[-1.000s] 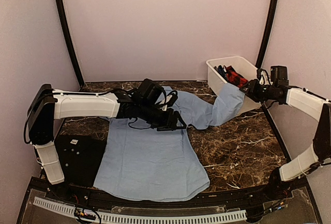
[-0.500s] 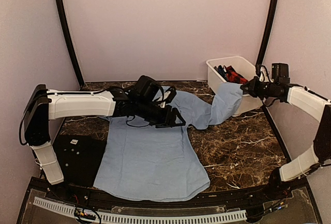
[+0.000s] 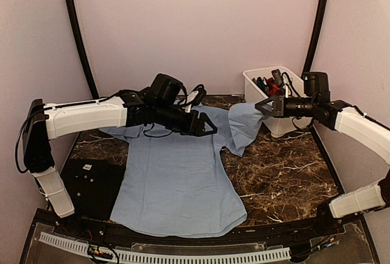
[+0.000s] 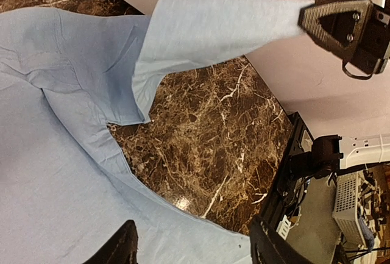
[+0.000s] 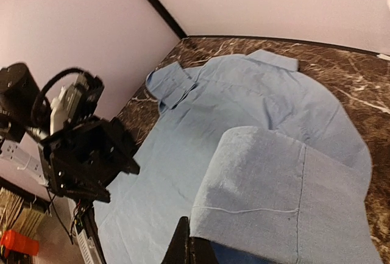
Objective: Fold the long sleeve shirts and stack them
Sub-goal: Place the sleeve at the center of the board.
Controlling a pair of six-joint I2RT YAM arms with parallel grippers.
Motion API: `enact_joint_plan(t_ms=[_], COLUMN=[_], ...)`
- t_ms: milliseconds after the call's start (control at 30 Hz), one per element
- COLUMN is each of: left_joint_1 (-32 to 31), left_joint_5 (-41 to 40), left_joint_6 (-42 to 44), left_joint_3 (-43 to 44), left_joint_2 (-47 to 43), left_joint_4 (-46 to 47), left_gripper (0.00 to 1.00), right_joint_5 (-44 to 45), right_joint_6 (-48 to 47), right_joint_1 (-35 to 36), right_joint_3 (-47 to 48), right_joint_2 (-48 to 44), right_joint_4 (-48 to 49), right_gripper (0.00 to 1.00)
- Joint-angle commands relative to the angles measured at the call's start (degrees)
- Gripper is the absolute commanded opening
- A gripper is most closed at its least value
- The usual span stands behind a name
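The light-blue long sleeve shirt (image 3: 177,181) lies flat on the marble table, collar toward the back. My right gripper (image 3: 262,107) is shut on the cuff end of its right sleeve (image 3: 244,121) and holds it in the air left of the white bin. In the right wrist view the sleeve (image 5: 274,191) drapes over my gripper (image 5: 195,249). My left gripper (image 3: 208,126) is open and empty, hovering over the shirt's right shoulder. In the left wrist view its jaws (image 4: 192,255) stand wide apart above the shirt's side edge (image 4: 61,154), with the lifted sleeve (image 4: 207,20) ahead.
A white bin (image 3: 286,124) at the back right holds red-black checked and dark garments (image 3: 271,85). A flat black square mat (image 3: 91,185) lies at the front left, partly under the shirt's hem. Bare marble (image 3: 280,172) shows right of the shirt.
My right gripper has carried the sleeve end left, away from the bin and toward the shirt body. My left gripper has risen and shifted slightly back, still over the shirt.
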Motion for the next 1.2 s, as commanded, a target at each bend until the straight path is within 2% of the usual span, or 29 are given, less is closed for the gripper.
enact_joint_plan(t_ms=[0,100,200,367,400,500,567,767,967,1167], left_joint_1=[2.6,4.2,5.6,5.7,5.7,5.1,4.3,2.6,2.6,2.6], left_joint_5=[0.4,0.8,1.4,5.9,7.0,7.7,7.6,6.9,6.4,10.8], left_joint_6=[5.4,7.1,7.4,7.0,7.0,7.5,7.9,8.1,10.4,9.3], left_joint_3=[1.4,-0.3,-3.6,-7.2,-7.9,-8.2,-7.8,-6.3,-2.8,-1.4], left_joint_2=[-5.3,-7.3,-8.9,-7.6,-6.7,-4.2,-1.4,4.1,10.8,15.8], left_joint_4=[-3.1,-4.2,-4.5,-4.4,-4.2,-4.2,-4.0,-2.8,-3.1,-1.1], left_gripper=[0.64,0.64,0.65,0.65,0.65,0.66,0.67,0.67,0.69,0.7], right_joint_5=[-0.4,2.6,9.6,16.8,18.9,25.1,28.4,35.6,37.8,39.0], right_joint_6=[-2.6,-1.7,-0.7,3.7,4.3,6.2,7.5,10.9,12.9,14.5], right_joint_1=[8.9,16.8,25.2,31.8,32.5,33.3,33.3,33.3,33.3,33.3], right_joint_3=[-3.4,-7.1,-11.4,-20.0,-20.7,-21.5,-21.9,-22.5,-22.6,-22.8], right_joint_2=[-1.1,0.3,3.1,7.0,7.3,6.1,3.9,-3.1,-4.9,-5.9], right_joint_4=[1.4,2.6,3.1,5.8,5.2,2.9,2.1,0.0,-0.3,-0.6], right_gripper=[0.0,0.0,0.0,0.0,0.03,0.26,0.34,0.43,0.45,0.46])
